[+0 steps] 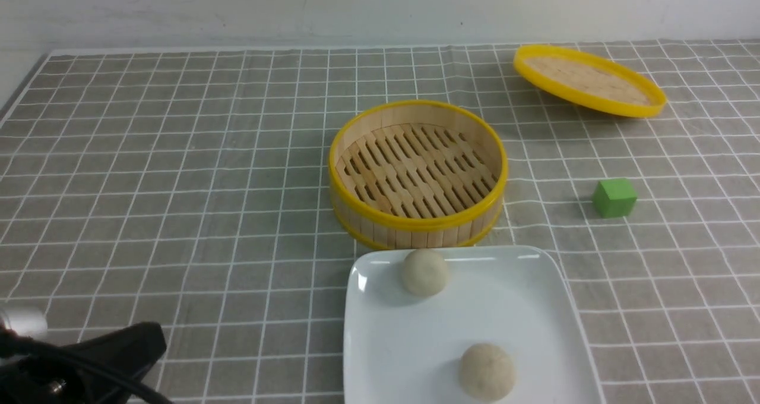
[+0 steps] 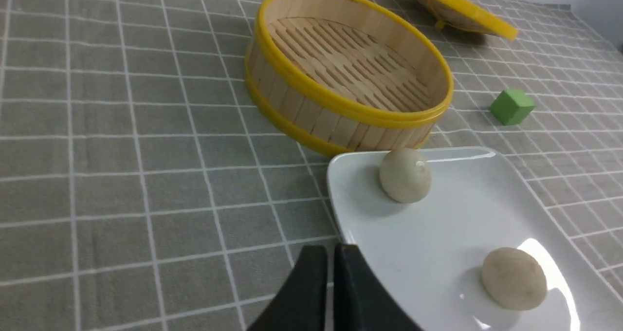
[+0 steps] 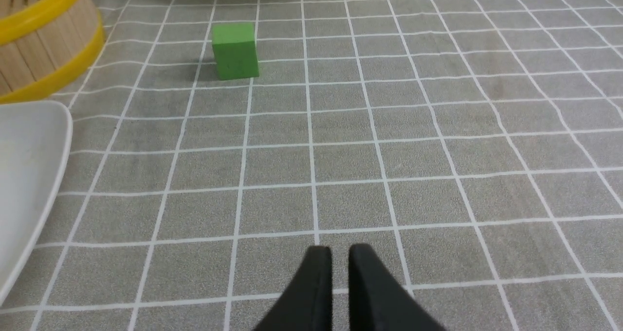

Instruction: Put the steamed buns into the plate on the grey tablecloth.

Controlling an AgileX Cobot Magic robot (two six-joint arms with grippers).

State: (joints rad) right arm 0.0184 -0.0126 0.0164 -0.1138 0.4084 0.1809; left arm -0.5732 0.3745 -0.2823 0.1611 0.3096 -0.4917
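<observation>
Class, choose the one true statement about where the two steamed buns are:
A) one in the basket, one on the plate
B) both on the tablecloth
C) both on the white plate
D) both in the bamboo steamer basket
C: both steamed buns sit on the plate, and the steamer basket holds nothing.

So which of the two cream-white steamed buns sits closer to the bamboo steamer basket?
The round cream-white steamed bun at the glossy white square plate's far edge, next to the yellow-rimmed bamboo steamer basket; the other bun lies toward the plate's near edge.
</observation>
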